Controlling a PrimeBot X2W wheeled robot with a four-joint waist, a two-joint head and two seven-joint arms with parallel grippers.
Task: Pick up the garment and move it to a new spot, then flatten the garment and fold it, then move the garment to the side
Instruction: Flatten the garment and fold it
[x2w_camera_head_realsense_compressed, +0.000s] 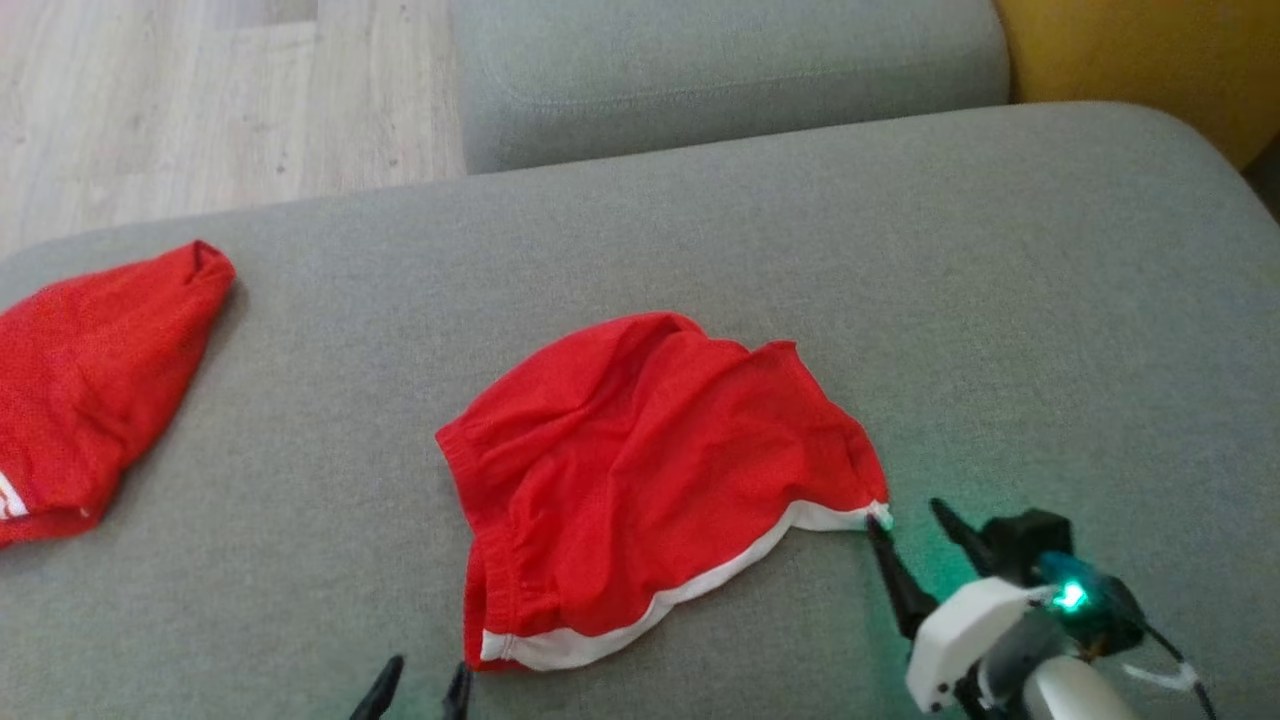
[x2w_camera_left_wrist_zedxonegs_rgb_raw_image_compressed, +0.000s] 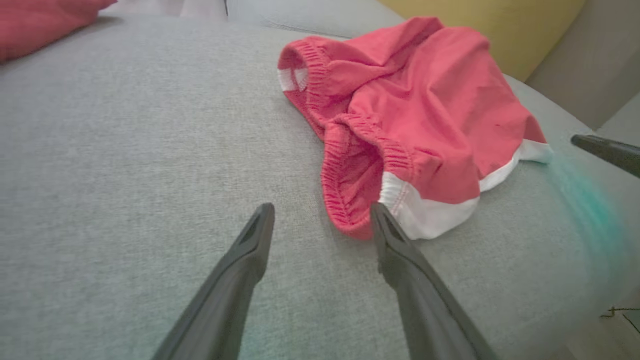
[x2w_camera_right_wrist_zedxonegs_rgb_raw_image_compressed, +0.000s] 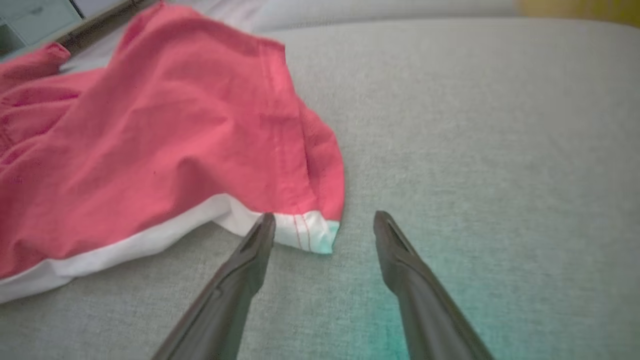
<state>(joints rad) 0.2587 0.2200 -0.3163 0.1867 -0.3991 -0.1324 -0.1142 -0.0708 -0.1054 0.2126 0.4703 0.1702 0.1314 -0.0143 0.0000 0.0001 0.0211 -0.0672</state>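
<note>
In the head view the red garment lies rumpled mid-way across the grey cushion, white hem toward the robot, with 1 other red cloth well apart at the left edge. The left gripper sits just beside the hem's near corner and the right gripper at its far corner. In the left wrist view the 2 fingers stand wide apart and empty, 1 tip against the folded hem. In the right wrist view the fingers are likewise spread and holding nothing, the white corner lying between their tips.
</note>
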